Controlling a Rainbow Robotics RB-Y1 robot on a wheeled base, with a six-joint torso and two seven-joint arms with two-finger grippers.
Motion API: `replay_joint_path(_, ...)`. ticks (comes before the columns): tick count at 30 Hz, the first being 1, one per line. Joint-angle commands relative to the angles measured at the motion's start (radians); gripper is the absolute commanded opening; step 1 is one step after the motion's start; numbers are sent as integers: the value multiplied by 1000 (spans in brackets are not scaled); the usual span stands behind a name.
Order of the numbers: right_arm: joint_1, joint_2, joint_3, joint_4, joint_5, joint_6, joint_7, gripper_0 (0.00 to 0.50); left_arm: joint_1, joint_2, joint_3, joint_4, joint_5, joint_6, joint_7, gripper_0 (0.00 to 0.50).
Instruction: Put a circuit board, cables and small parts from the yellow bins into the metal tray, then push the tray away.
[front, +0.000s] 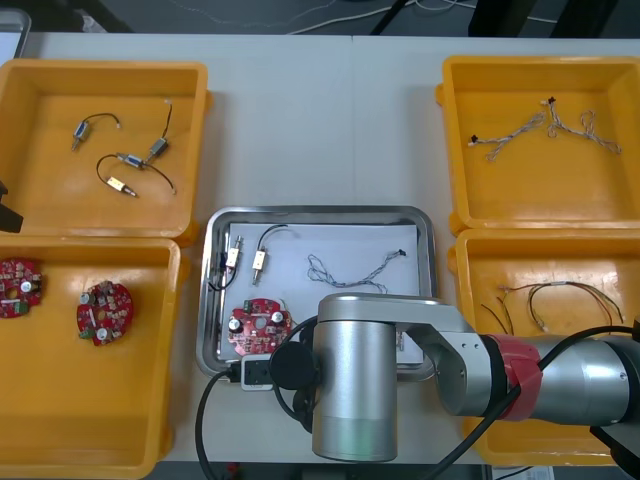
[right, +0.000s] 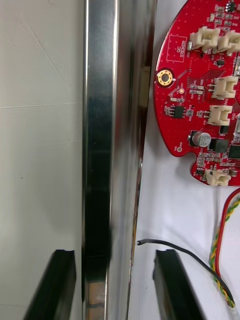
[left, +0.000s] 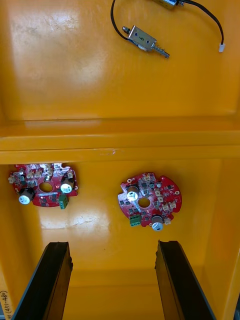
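Observation:
The metal tray (front: 424, 232), white inside, holds a round red circuit board (front: 258, 326), small metal parts (front: 248, 257) on black cables and a twisted blue and white cable (front: 352, 268). My right arm (front: 400, 380) reaches across the tray's near edge. In the right wrist view my right gripper (right: 114, 282) is open and straddles the tray's shiny rim (right: 107, 150): one finger stands outside over the table, the other inside by a black cable (right: 192, 257), a red and yellow cable (right: 222, 240) and the board (right: 200, 95). My left gripper (left: 112, 277) hangs open above two circuit boards (left: 149, 199) (left: 42, 184).
Yellow bins flank the tray. The far left bin (front: 60, 210) holds small metal parts (left: 144, 40), the near left bin (front: 60, 400) two boards. At the right, the far bin (front: 520, 190) has blue and white cables, and the near bin (front: 570, 265) has red and yellow ones.

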Motion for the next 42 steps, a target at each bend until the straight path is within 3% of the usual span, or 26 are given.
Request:
replay_joint_path(1,14,25,19,-10,18,3,-27,122,12,45,35,-25,9,10,49,500)
replay_joint_path(2,14,25,19,-10,23,3,-30,66,12,45,35,-25,9,10,49,500)
replay_joint_path(8,1,11,19,-13,33,-5,-35,2,12,45,35,-25,9,10,49,500)
replay_joint_path(21,-91,-90,19,-16,-13,-117,-56,0,12,45,35,-25,9,10,49,500)
replay_joint_path(42,-272,-129,16,38,-37,-138,-93,0,12,45,35,-25,9,10,49,500)
